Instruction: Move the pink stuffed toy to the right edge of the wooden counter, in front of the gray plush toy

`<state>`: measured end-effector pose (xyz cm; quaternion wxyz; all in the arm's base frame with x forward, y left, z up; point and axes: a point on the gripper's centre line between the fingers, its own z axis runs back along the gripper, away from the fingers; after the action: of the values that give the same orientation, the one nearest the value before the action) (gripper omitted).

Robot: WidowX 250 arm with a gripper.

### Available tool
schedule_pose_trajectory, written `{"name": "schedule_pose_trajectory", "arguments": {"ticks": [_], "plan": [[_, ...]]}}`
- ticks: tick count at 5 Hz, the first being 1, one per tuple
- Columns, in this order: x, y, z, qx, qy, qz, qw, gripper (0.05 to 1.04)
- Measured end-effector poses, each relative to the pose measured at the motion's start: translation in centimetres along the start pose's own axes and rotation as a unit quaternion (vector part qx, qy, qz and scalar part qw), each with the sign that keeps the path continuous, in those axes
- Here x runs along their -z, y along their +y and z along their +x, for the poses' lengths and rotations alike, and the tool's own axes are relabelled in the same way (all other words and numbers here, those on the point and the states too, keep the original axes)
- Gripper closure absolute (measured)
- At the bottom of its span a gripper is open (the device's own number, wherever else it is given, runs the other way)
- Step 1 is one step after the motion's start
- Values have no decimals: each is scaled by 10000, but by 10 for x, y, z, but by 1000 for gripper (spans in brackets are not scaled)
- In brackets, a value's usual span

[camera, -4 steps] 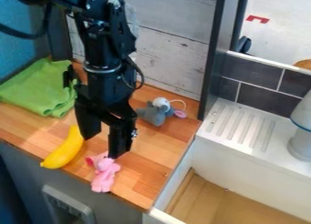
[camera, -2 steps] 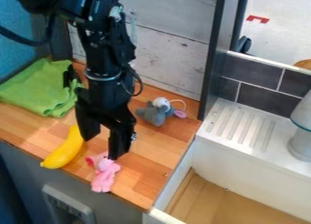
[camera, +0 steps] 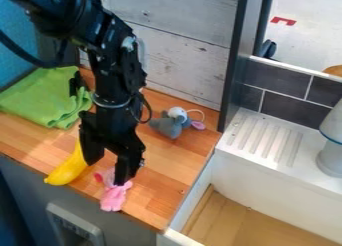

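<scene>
In the camera view, the black gripper (camera: 105, 173) hangs low over the front part of the wooden table (camera: 157, 197), its two fingers well parted, with no firm hold on anything to be seen. The pink toy (camera: 114, 197) lies right below it, its head end partly hidden by the finger nearer the sink; whether they touch, I cannot tell. The toy's long axis runs roughly from back to front, the head pointing towards the back wall and the other end lying at the table's front edge. Just beside it, on the view's left, the yellow banana (camera: 65, 170) lies slanted, one end at that same front edge and the other running up behind the gripper's other finger. Wood separates the pink toy from the white sink (camera: 244, 192), which bounds the table on the view's right. Further back, a grey toy mouse (camera: 169, 126) lies near the white plank wall (camera: 190, 65), well apart from the gripper, and a folded green cloth (camera: 37, 100) covers the back left corner. A ribbed drainboard (camera: 267, 140) extends behind the sink basin.
</scene>
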<state>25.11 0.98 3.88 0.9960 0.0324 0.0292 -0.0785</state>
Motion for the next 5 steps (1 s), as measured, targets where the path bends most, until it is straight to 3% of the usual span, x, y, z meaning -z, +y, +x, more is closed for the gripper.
{"name": "schedule_pose_trajectory", "arguments": {"ticks": [1, 2, 3, 4, 5], "plan": [[14, -7, 5, 135, 102, -226, 9996, 75], [25, -5, 10, -19, 6, -333, 9994, 94], [29, 0, 13, -312, -181, -247, 9990, 178], [21, 7, 17, -492, -125, -29, 9987, 419], [-21, -5, 33, -297, -540, -47, 9981, 540]]}}
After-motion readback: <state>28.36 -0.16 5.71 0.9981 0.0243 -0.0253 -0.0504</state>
